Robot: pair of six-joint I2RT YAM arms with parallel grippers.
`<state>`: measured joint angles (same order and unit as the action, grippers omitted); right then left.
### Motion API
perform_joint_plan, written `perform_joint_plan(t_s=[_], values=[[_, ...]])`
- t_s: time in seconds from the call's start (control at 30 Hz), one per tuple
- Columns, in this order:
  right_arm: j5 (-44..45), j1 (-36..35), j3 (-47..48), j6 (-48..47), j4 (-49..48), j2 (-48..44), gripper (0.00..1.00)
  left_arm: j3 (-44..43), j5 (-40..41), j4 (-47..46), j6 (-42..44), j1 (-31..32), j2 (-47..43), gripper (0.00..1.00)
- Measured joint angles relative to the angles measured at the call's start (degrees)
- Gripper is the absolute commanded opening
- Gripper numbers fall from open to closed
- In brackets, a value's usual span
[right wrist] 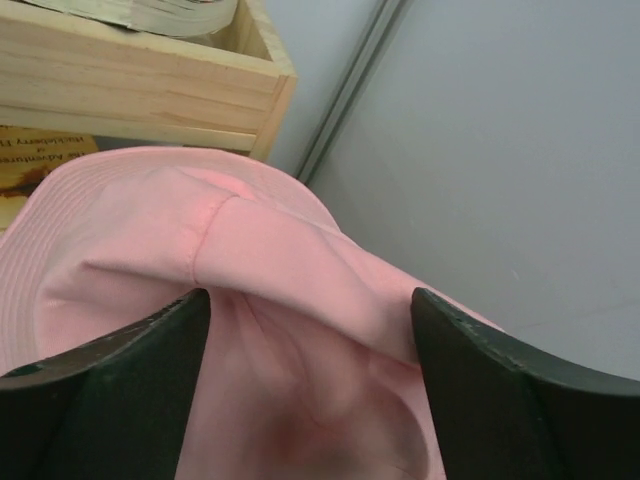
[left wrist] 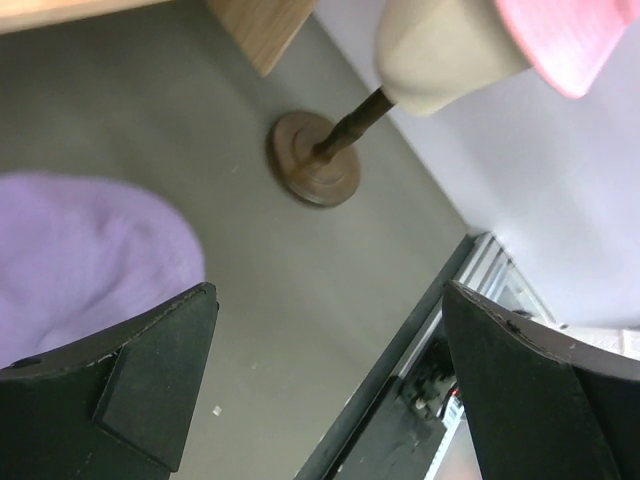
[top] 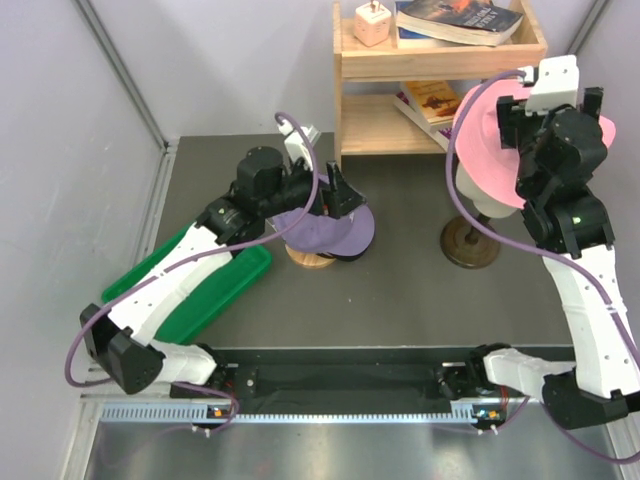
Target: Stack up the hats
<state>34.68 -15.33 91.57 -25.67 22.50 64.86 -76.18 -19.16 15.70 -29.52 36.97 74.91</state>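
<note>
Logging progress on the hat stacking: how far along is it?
Done: one hat stacked; the lavender cap sits over a black cap on its wooden stand, the pink hat apart on the mannequin head. In hand: the right gripper straddles the pink hat's crown, fingers open; the left gripper hangs open beside the lavender cap. To do: add the pink hat to the stack.

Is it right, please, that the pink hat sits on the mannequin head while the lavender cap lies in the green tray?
Not quite: the top external view shows the lavender cap on the wooden stand, outside the green tray. The rest holds.
</note>
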Motion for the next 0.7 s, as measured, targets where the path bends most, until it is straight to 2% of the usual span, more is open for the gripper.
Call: perform_joint_plan(t_s=[0.17, 0.43, 0.57, 0.7], values=[[-1.03, 0.92, 0.02, 4.63, 1.22, -2.69, 0.95, -4.09, 0.46, -4.35, -0.96, 2.62, 4.31, 0.98], [-1.77, 3.34, 0.02, 12.15, 1.36, -7.56, 0.99, -11.04, 0.72, -14.29, -3.61, 7.02, 14.60, 0.96], [-4.85, 9.22, -0.04, 17.53, 1.51, -8.22, 1.00, -16.48, 0.66, -18.91, -5.01, 8.94, 21.59, 0.95], [-13.35, 18.53, -1.60, 23.96, 1.81, -8.72, 1.00, -20.04, 0.15, -23.52, -7.15, 9.66, 27.15, 0.95]])
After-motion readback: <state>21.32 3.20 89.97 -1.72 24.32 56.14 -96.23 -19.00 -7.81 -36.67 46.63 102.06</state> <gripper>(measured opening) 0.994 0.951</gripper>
